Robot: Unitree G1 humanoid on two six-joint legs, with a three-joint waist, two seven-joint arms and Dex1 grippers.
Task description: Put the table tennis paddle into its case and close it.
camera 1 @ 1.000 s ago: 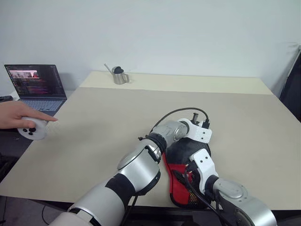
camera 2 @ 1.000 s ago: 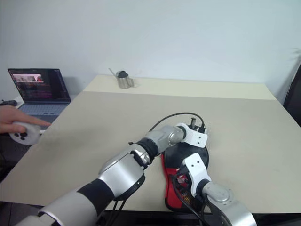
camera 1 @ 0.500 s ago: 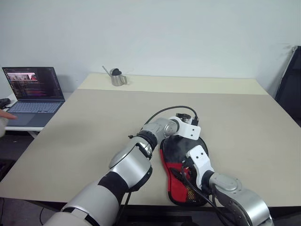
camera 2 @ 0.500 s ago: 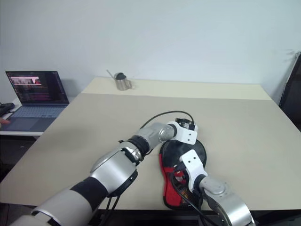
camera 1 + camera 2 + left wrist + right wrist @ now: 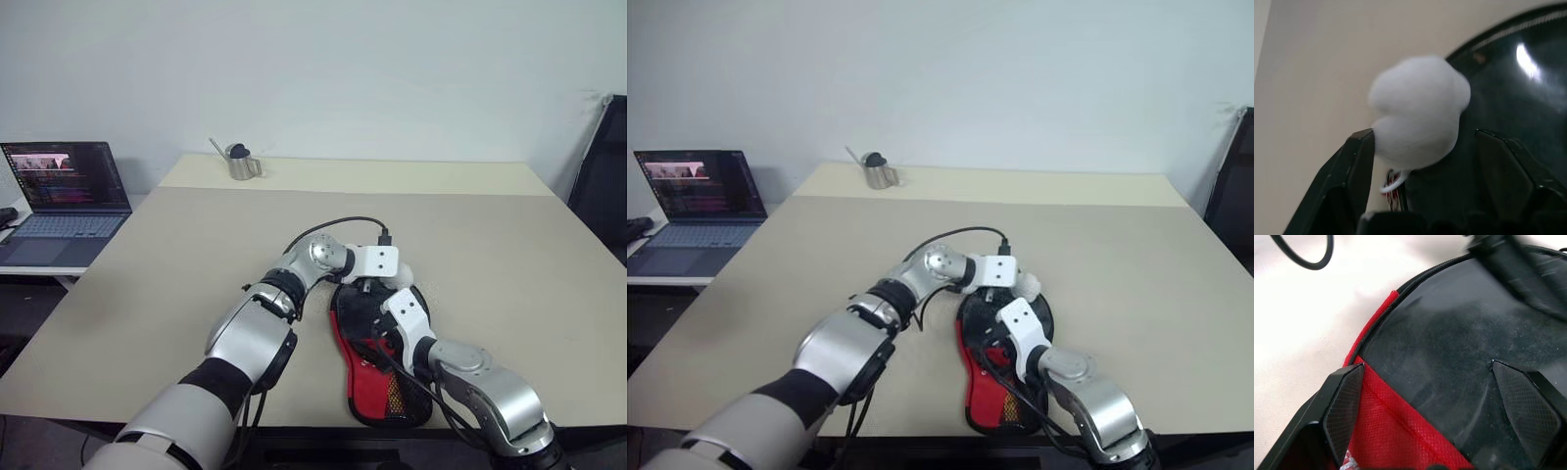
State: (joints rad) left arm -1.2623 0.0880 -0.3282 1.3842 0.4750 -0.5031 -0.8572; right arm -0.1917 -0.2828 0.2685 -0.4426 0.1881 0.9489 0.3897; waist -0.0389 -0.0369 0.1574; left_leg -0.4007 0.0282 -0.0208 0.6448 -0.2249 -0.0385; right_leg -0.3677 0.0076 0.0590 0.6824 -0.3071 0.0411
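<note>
Over the case (image 5: 377, 367), both pincers gape — seemingly empty.

Beige table (image 5: 176, 284), paler cream strip along far edge. Black case (image 5: 377, 357) with red panel and red lining, orange-tinted mesh at near end, pale zipper teeth on black edge. Black, dusty, glossy outer panel. White fluffy ball (image 5: 1418, 110) against a black finger (image 5: 1354, 169). Silver metal pitcher (image 5: 238, 162), black lid. Dark grey laptop (image 5: 59, 201), dark screen with pink and red patches. Black cable (image 5: 338, 227). White wall.
</note>
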